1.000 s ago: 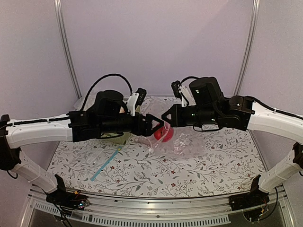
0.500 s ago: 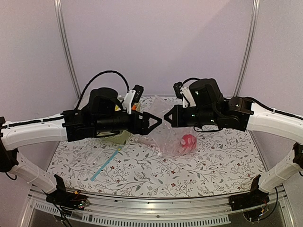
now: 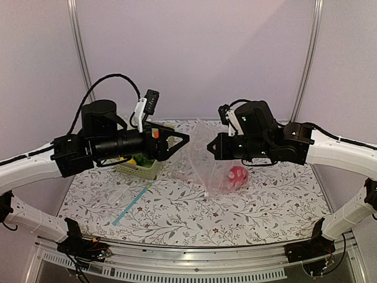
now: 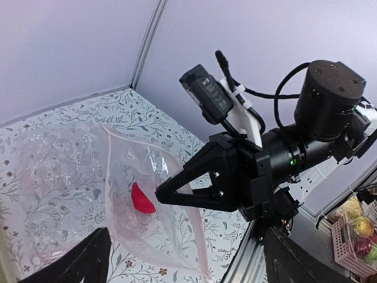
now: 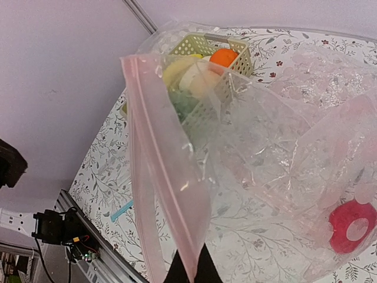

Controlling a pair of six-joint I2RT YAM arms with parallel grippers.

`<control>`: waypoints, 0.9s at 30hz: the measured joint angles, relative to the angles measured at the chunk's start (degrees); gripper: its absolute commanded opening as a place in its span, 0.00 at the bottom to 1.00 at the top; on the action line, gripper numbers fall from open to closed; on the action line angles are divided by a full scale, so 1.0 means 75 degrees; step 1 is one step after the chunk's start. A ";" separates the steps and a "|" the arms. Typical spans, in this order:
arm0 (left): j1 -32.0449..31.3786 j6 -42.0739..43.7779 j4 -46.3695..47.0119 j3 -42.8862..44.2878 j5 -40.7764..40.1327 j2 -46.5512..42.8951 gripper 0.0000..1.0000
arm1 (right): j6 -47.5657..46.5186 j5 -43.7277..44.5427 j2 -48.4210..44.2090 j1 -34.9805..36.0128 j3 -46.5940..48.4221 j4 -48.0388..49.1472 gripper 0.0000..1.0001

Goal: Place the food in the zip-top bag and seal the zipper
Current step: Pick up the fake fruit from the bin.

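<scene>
The zip-top bag [image 3: 203,158] hangs above the table from my right gripper [image 3: 209,147], which is shut on its pale pink zipper [image 5: 158,171]. In the right wrist view the strip runs up from between my pinched fingertips [image 5: 189,268]. A red apple [image 3: 237,175] lies in the bottom of the bag, also visible as a red apple [image 5: 352,227] through the plastic. My left gripper [image 3: 184,140] hovers left of the bag's mouth, open and empty, its dark fingers [image 4: 88,262] wide apart. More food, including an orange [image 5: 224,57], sits in the pale green basket [image 3: 140,168].
A flat clear bag with a blue strip [image 3: 131,204] lies on the floral table cover at front left. A pink basket of toy fruit [image 4: 352,236] shows beyond the table's metal front rail [image 3: 177,265]. Corner posts stand at the back.
The red apple has dropped from the bag's mouth to its bottom. My left arm has pulled back to the left and risen, still open. The right gripper keeps its pinch on the strip.
</scene>
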 measured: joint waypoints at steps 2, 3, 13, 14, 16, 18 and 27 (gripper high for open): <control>0.0000 0.0172 -0.0117 0.0000 -0.0184 -0.0391 0.96 | 0.0000 0.0070 0.0000 0.0000 -0.0006 -0.0026 0.00; 0.0000 0.0239 -0.0210 0.0003 -0.0344 -0.0586 0.97 | 0.0000 0.0117 0.0000 0.0000 -0.0012 -0.0035 0.00; 0.1588 0.0213 -0.2381 0.0364 -0.1658 -0.0982 1.00 | 0.0000 0.0259 0.0000 0.0000 -0.0017 -0.0093 0.00; 0.1862 0.0160 -0.2579 0.0405 -0.1699 -0.0863 0.99 | -0.0003 0.0259 0.0000 0.0000 -0.0017 -0.0099 0.00; 0.2433 0.0047 -0.2906 0.0446 -0.1746 -0.0551 0.99 | 0.0000 0.0259 0.0000 0.0000 -0.0017 -0.0111 0.00; 0.2996 -0.0131 -0.3042 0.0373 -0.1679 -0.0221 0.98 | 0.0000 0.0259 0.0000 0.0000 -0.0020 -0.0140 0.00; 0.4637 -0.0950 -0.2066 -0.0478 -0.0941 0.0944 0.77 | -0.0003 0.0259 0.0000 0.0000 -0.0032 -0.0163 0.00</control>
